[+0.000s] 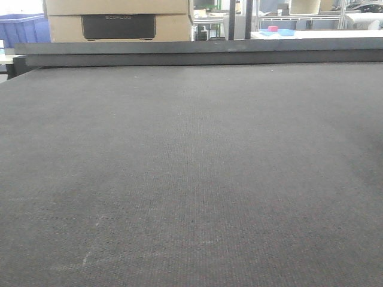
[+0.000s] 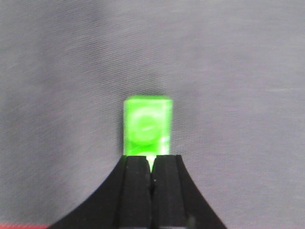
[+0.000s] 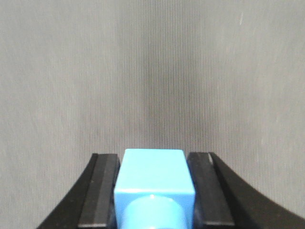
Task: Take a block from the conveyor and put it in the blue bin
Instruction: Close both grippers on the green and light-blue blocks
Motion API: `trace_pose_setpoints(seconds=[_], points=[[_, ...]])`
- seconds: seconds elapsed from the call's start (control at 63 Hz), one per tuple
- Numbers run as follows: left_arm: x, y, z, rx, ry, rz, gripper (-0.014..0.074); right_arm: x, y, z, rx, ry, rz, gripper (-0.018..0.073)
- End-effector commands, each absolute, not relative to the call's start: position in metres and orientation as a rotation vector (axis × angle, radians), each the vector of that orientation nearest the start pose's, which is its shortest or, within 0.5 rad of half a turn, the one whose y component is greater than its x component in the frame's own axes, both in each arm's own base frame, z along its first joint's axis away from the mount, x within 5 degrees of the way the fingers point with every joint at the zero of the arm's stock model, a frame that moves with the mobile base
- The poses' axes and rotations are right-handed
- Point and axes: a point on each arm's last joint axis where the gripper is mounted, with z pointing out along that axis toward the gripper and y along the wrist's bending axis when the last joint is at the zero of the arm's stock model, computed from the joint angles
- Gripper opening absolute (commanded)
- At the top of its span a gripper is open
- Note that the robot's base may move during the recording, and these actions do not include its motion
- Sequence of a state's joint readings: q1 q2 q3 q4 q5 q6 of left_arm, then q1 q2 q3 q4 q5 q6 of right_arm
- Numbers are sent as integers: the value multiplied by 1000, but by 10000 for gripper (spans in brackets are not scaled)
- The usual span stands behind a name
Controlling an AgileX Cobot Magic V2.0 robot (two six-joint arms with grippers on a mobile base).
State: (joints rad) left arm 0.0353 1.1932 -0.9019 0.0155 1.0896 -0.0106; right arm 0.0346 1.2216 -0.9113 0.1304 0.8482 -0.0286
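The conveyor (image 1: 191,179) fills the front view as a wide dark grey woven belt; neither gripper nor any block shows on it there. The blue bin (image 1: 21,28) stands beyond the belt's far left corner. In the left wrist view my left gripper (image 2: 151,160) is shut, its black fingers almost together. A bright green block (image 2: 147,126) with a round stud sits just past the tips over grey fabric, and I cannot tell whether it touches them. In the right wrist view my right gripper (image 3: 152,157) is shut on a blue block (image 3: 153,171), with one finger against each side.
A dark rail (image 1: 197,54) runs along the belt's far edge. Behind it sits a cardboard box (image 1: 119,21) with a dark panel. At the back right a white table carries a small pink and blue object (image 1: 276,29).
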Motion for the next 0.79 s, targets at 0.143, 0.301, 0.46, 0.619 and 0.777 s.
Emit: trace_pose_setpoints(seconds=[0.143,0.301,0.46,0.619,0.777], points=[[211,9,282,-10,2845,34,-26,233,17,292,-6,2608,161,-167],[211,9,273,-9,2833,34,282,233,17,292,-5,2609,163,-167],[208,9,256,-11,2862,27,456,233,18,292,-4,2608,166,-167],[211,9,239,-14,2893,19,454,233,18,292,0,2608,174,-167],[220,8,221,-25,2978,-2,454,233,18,292,1,2608,176,-167]])
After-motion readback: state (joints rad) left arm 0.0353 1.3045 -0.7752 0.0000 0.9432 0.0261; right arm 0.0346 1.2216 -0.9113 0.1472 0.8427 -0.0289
